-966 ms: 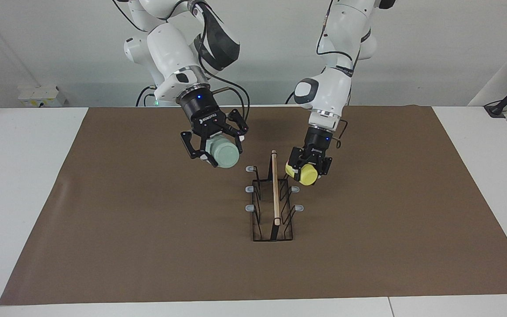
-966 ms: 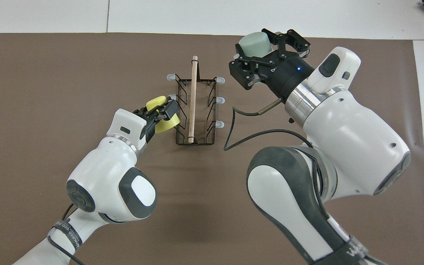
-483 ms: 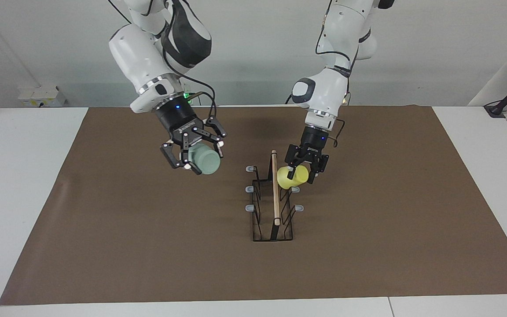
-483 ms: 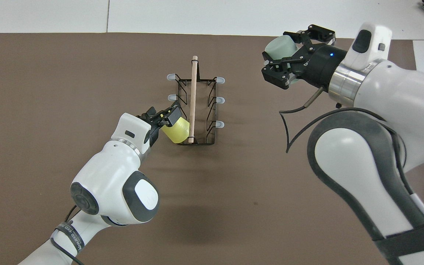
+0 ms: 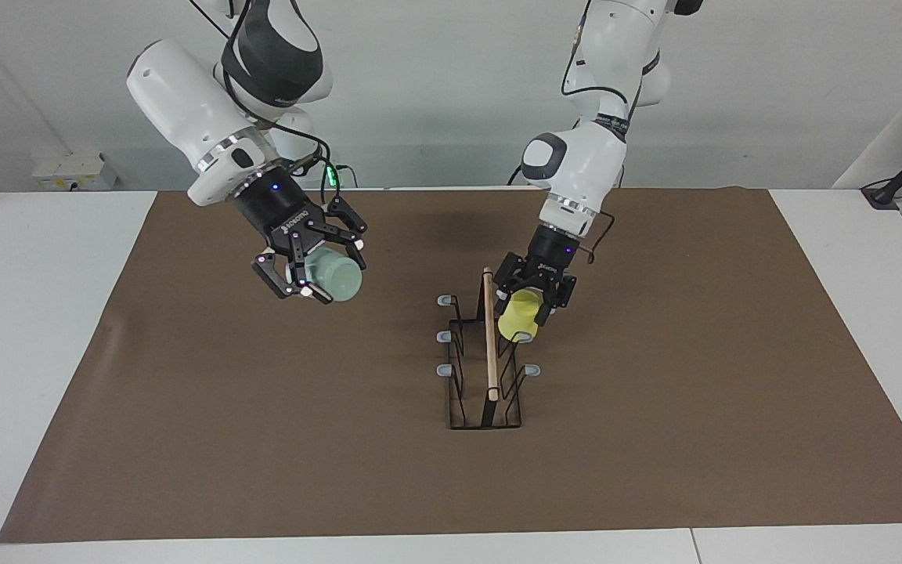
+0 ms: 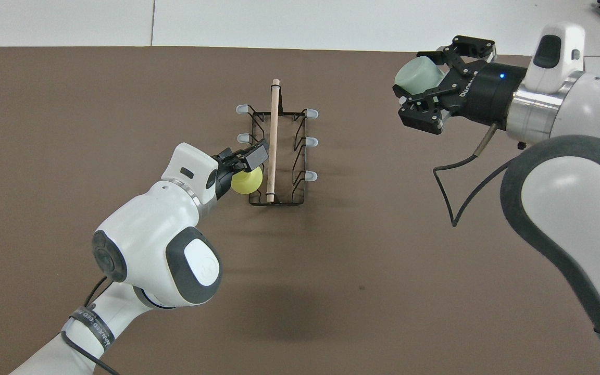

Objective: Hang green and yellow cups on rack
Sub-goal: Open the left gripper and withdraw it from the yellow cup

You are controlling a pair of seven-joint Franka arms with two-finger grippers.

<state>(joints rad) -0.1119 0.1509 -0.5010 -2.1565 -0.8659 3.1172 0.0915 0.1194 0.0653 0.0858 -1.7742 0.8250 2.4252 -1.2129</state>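
Tabletop (image 5: 44, 329) (image 6: 331, 21), white, one, overlaid by one brown mat (image 5: 654, 439) (image 6: 71, 104) that carries the task's things. Two arms enter the scene, each ending in one claw.

Rack (image 5: 485, 368) (image 6: 277, 151), one, stands at mid-mat. Its wooden top rod (image 5: 489, 333) (image 6: 273, 140) lies level, its long axis running from the robots' end toward the tabletop's other end. Six grey-capped prongs project in two rows of three, one row toward each arm's end; five caps are exposed, and the sixth place, nearest the robots on the left arm's side, is covered by the yellow cup.

Cups, two. Green cup (image 5: 332, 276) (image 6: 417, 79) is gripped by the right claw (image 5: 312, 265) (image 6: 438, 88) in the air over bare mat toward the right arm's end, well apart from the rack. Its long axis is tilted, closed base aimed down and away from the robots.

Yellow cup (image 5: 519, 319) (image 6: 247, 180) is let go between the open fingers of the left claw (image 5: 533, 290) (image 6: 241, 159) beside the rod. Its axis is near upright, mouth downward; whether it rests on the prong cannot be told.
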